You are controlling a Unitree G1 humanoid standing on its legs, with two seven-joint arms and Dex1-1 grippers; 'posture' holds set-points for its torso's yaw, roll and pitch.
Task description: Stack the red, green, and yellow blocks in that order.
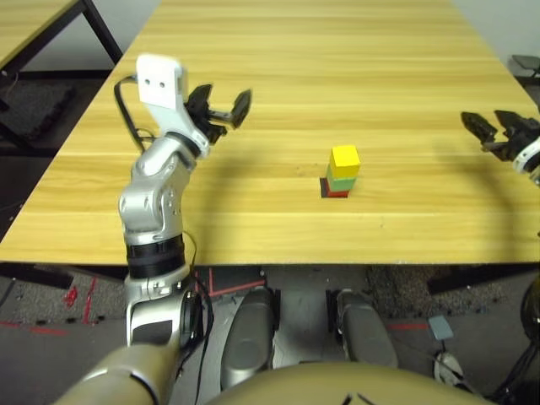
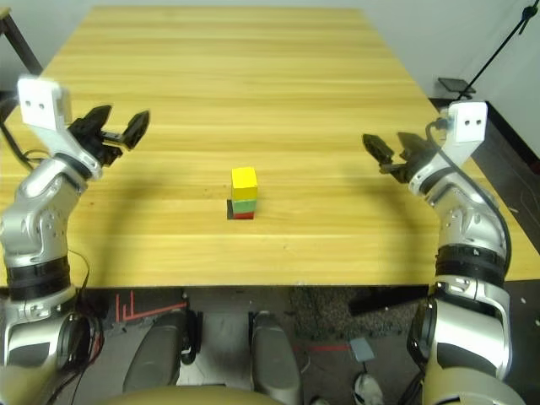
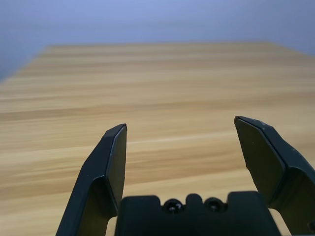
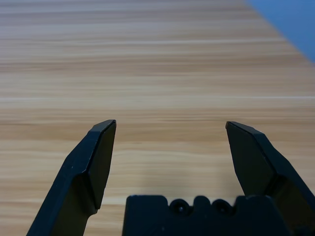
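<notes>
Yellow block (image 2: 244, 183) atop green block (image 2: 244, 206), red block (image 2: 243, 216) beneath, wooden table (image 2: 321, 245)

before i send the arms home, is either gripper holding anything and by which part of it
Nothing is held: the left black two-fingered gripper and the right one both stand open, empty.

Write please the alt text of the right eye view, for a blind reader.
Yellow block on green block on red block, stacked on a black patch. Open left gripper and right gripper flank them above the wooden table.
</notes>
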